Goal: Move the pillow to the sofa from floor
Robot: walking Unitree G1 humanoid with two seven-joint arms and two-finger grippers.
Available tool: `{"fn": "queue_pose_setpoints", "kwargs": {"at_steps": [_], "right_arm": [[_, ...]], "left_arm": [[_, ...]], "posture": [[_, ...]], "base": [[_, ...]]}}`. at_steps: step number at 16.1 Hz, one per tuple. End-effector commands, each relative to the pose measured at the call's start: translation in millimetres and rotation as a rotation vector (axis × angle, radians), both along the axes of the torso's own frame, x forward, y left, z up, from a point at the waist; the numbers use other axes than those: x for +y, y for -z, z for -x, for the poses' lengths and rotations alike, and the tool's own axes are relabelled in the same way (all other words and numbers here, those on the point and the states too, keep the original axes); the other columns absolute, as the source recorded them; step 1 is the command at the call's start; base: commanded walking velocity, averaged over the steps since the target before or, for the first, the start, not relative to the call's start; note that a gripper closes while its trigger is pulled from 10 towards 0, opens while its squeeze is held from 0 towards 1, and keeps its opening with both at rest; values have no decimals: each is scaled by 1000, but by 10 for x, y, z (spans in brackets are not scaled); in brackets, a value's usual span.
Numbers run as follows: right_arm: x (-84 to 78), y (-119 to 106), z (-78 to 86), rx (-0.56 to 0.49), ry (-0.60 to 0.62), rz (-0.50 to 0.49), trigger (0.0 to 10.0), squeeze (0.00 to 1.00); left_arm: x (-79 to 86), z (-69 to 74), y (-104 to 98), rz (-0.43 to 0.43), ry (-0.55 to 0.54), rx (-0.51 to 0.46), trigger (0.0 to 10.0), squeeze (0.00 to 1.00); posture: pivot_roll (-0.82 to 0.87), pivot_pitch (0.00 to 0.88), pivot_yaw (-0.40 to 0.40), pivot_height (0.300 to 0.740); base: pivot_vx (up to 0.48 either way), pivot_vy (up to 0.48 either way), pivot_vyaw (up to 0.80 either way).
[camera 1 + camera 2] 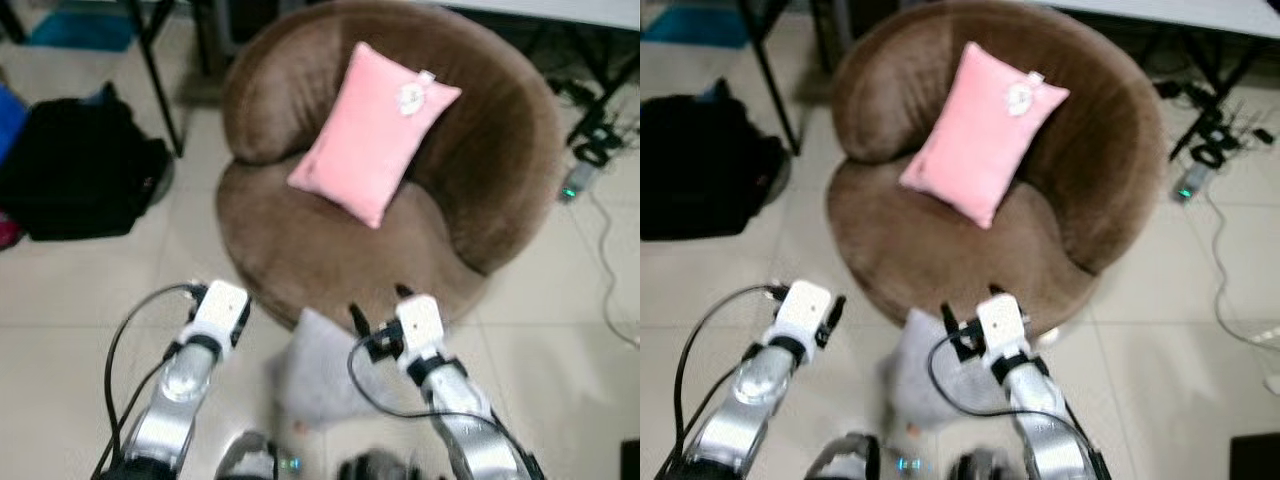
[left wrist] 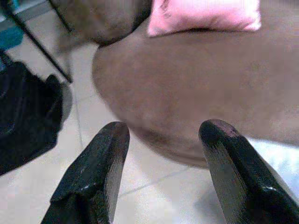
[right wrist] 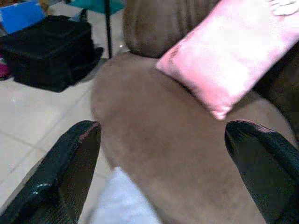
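A: Where's the pillow point(image 1: 320, 375) that has to move?

B: On the floor point(image 1: 80, 300), pale grey, lying against the front foot of the sofa point(image 1: 330, 255), touching its base. A pink cushion point(image 1: 372, 130) already leans on the sofa's backrest; I'd judge that isn't the one to move.

A: And the grippers?

B: Both hover just in front of the sofa, above the floor. The left gripper point(image 2: 161, 172) has its fingers spread apart and empty, off to the left of the grey pillow. The right gripper point(image 3: 163, 172) is spread wider still, also empty, just to the right of the pillow's sofa-side edge.

A: So the step in hand?

B: Reaching down for the grab, I'd say. The pillow is soft and broad, so a pinch at one corner would probably let it sag and drag. Better to lower the right gripper onto an edge, bite deep into the stuffing, and bring the left in from the other side.

A: Any trouble spots?

B: The pillow sits tight against the sofa, so fingers could jam on the upholstery. There's a black bag point(image 1: 75, 170) left of the sofa, well apart.
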State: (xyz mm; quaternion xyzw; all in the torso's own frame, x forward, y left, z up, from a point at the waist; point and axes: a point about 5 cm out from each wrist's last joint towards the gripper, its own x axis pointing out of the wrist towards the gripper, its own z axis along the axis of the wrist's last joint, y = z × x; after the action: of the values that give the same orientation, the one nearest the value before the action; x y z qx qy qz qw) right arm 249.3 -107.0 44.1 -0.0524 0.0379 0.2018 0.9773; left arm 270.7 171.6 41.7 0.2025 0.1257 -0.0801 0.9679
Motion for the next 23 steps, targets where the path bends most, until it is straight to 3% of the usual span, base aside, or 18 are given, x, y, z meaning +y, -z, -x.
{"fn": "queue_pose_setpoints", "kwargs": {"at_steps": [1, 5, 8, 14, 17, 20, 23], "right_arm": [[-121, 45, 33, 24, 29, 21, 10000, 0], [-107, 1, 10, 19, 28, 23, 10000, 0], [-86, -10, -4, 21, 26, 23, 10000, 0], [-144, -49, -59, -19, 68, 28, 10000, 0], [-151, -66, -105, -18, 76, 27, 10000, 0], [-94, -38, -116, 16, 64, 9, 10000, 0], [-49, -2, -100, 41, 67, -8, 10000, 0]], "left_arm": [[-113, 17, 29, 11, 28, 8, 10000, 0], [-142, 35, 63, 11, 49, 25, 10000, 0], [-244, 25, 38, 76, 88, 38, 10000, 0], [-259, -16, -14, 25, 113, 0, 10000, 0], [-233, -42, -32, 90, 71, -10, 10000, 0], [-140, -78, 1, 191, -7, 38, 10000, 0], [-113, -69, 24, 214, -23, 45, 10000, 0]], "posture": [[109, 200, -77, 740], [111, 203, -79, 740], [112, 206, -74, 740], [110, 202, -68, 740], [108, 202, -67, 740], [104, 197, -66, 723], [101, 196, -64, 706]], "base": [[0, 0, 0], [0, 0, 0], [0, 0, 0], [0, 0, 0], [0, 0, 140], [0, 0, 419], [0, 0, 417]]}}
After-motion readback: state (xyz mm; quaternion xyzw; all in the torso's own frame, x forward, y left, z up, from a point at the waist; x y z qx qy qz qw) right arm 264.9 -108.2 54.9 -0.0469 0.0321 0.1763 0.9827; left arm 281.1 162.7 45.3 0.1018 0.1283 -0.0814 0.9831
